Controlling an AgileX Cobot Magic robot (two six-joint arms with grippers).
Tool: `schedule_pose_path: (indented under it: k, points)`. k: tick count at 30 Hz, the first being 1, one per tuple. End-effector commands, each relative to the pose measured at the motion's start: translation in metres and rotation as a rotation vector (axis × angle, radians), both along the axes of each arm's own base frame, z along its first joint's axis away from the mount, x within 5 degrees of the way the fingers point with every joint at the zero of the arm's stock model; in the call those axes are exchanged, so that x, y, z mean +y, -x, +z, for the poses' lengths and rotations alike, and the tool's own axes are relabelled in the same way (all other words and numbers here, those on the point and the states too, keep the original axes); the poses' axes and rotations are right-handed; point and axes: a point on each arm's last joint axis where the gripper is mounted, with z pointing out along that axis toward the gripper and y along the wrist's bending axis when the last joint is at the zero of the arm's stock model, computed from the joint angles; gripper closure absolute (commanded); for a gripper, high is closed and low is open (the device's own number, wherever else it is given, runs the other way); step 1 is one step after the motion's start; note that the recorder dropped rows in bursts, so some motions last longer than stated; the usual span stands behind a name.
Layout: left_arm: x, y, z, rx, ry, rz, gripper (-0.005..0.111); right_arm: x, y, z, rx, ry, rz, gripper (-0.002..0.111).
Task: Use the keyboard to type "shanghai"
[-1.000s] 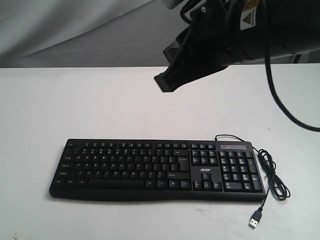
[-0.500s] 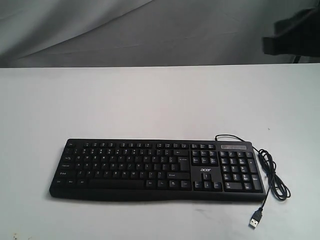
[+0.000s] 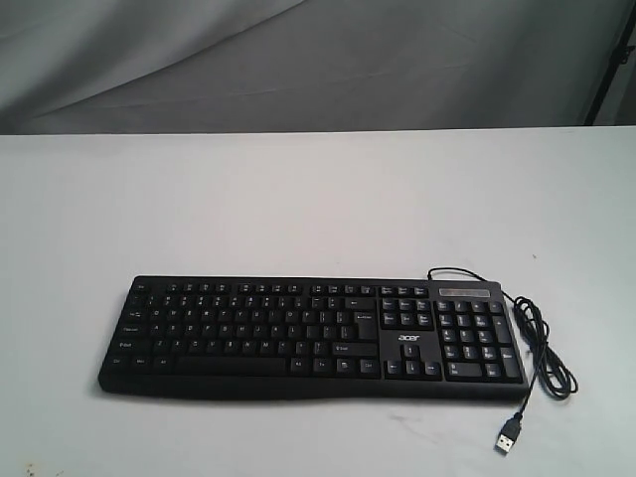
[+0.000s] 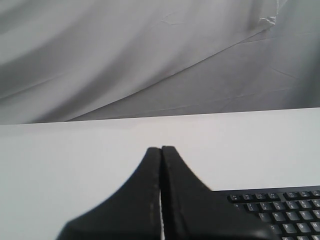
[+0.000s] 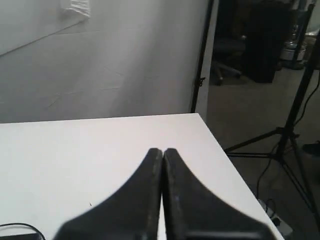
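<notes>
Over the table (image 4: 60, 160) I see left jaws pressed together, level, near the keyboard (image 4: 280, 210); right jaws together too, facing the table's corner.

The white table (image 3: 298, 199) carries the black keyboard (image 3: 298, 333), its USB cable (image 3: 509, 435) coiled alongside.
</notes>
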Motion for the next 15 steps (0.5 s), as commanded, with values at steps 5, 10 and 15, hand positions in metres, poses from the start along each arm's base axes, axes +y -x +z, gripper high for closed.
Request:
schedule_pose_path:
  k: [5, 10, 15]
  points:
    - [0.0, 0.0, 0.0, -0.007, 0.002, -0.006, 0.107, 0.001, 0.025, -0.059, -0.011, -0.11, -0.039, 0.108]
    - [0.0, 0.0, 0.0, -0.007, 0.002, -0.006, 0.107, 0.001, 0.03, -0.072, -0.013, -0.127, -0.041, 0.108]
    - [0.0, 0.0, 0.0, -0.007, 0.002, -0.006, 0.107, 0.002, 0.034, -0.082, 0.088, -0.119, -0.046, 0.108]
